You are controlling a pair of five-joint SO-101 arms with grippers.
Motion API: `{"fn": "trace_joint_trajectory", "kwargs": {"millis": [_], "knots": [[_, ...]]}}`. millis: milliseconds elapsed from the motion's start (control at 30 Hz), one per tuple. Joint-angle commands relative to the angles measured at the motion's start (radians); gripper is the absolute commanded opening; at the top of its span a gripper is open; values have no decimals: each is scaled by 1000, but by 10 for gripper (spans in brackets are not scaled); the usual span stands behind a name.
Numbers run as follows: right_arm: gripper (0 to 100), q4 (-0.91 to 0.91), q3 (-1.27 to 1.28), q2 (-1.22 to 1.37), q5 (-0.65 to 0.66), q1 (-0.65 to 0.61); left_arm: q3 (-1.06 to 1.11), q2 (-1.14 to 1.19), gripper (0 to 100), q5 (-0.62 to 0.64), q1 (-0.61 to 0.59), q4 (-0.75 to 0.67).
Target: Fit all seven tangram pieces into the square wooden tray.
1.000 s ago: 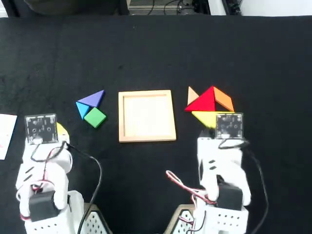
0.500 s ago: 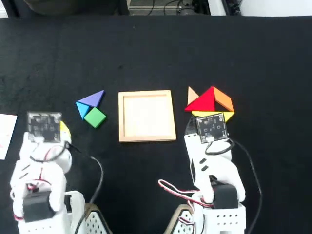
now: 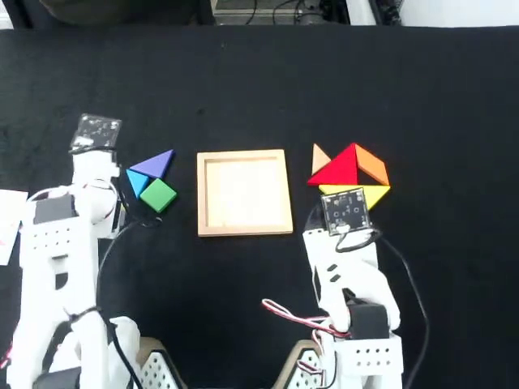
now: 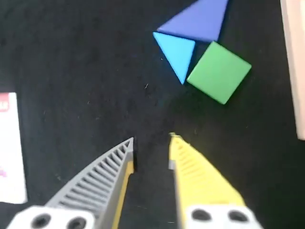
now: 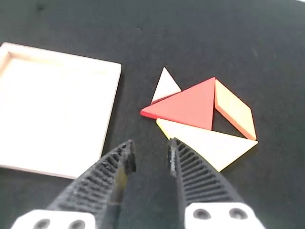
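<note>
The square wooden tray (image 3: pixel 202 193) lies empty at the table's middle. Left of it cluster a purple triangle (image 3: pixel 154 164), a small blue triangle (image 3: pixel 136 182) and a green square (image 3: pixel 159 195). My left gripper (image 4: pixel 151 142) hovers open, short of the blue triangle (image 4: pixel 176 52) and the green square (image 4: pixel 219 71), holding nothing. Right of the tray lie a pale small triangle (image 3: pixel 319 156), a red triangle (image 3: pixel 339 168), an orange parallelogram (image 3: pixel 373 166) and a yellow triangle (image 3: pixel 378 193), partly under my right arm. My right gripper (image 5: pixel 149 143) is open and empty, just short of the yellow triangle (image 5: pixel 209 145).
A white card (image 3: pixel 8 219) lies at the table's left edge, beside my left arm (image 3: pixel 73 211). The tray's edge (image 4: pixel 293 62) borders the left wrist view. Bare black cloth stretches beyond the tray and pieces to the far edge.
My left arm has lowered and stretched away from its base toward the left cluster. My right arm shifted a little to the left, then held almost still.
</note>
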Motion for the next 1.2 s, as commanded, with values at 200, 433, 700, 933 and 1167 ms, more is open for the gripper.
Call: {"fn": "trace_joint_trajectory", "kwargs": {"millis": [200, 433, 700, 933, 1167], "knots": [[131, -37, -5, -65, 29, 84, -120, 28, 155, 232, 82, -86], [134, 43, -104, -56, 28, 150, 84, 25, 156, 427, 107, -285], [134, 152, -323, 77, 146, 170, 182, 25, 156, 433, 65, -388], [134, 158, -679, 650, 178, 167, 236, 26, 156, 433, 65, -493], [134, 5, -788, 1178, 463, 164, 278, 26, 155, 425, 65, -572]]}}
